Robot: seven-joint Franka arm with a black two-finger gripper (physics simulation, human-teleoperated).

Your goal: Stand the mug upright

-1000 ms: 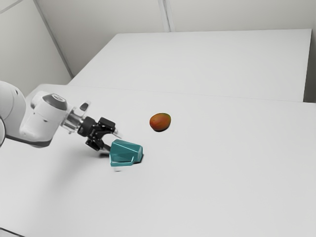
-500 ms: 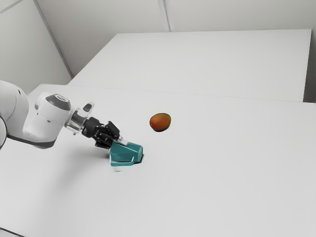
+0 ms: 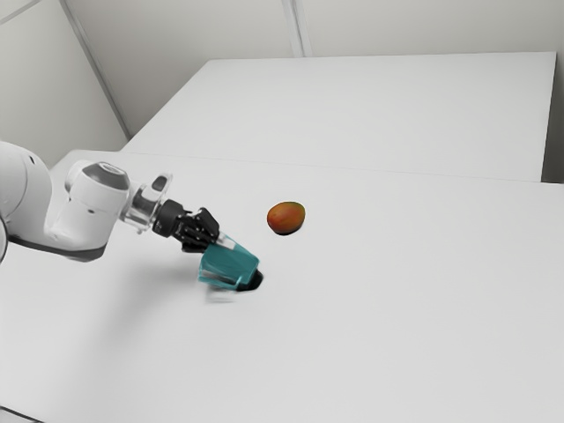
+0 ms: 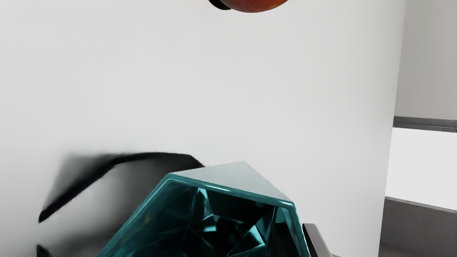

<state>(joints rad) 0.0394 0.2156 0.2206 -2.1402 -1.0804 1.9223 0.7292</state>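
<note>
The teal faceted mug (image 3: 231, 264) is tilted, partly raised over its dark shadow on the table. My gripper (image 3: 224, 242) is at its upper edge on the side toward the arm, shut on the mug's wall. In the wrist view the open mouth of the mug (image 4: 232, 192) faces the camera. The gripper (image 4: 299, 238) holds the wall near the rim there, one fingertip (image 4: 317, 241) outside it and a dark shape, seemingly the other finger, inside. The mug's base is hidden in the wrist view.
An orange-red mango-like fruit (image 3: 286, 217) lies on the white table (image 3: 397, 291), beyond the mug and toward the exterior view's right. Another white surface (image 3: 379, 110) stands farther back, near the walls.
The gripper has narrowed and closed at the mug's rim, moving slightly toward the exterior view's right. The mug, flat on its side before, has tipped and risen a little, with shadow showing beneath.
</note>
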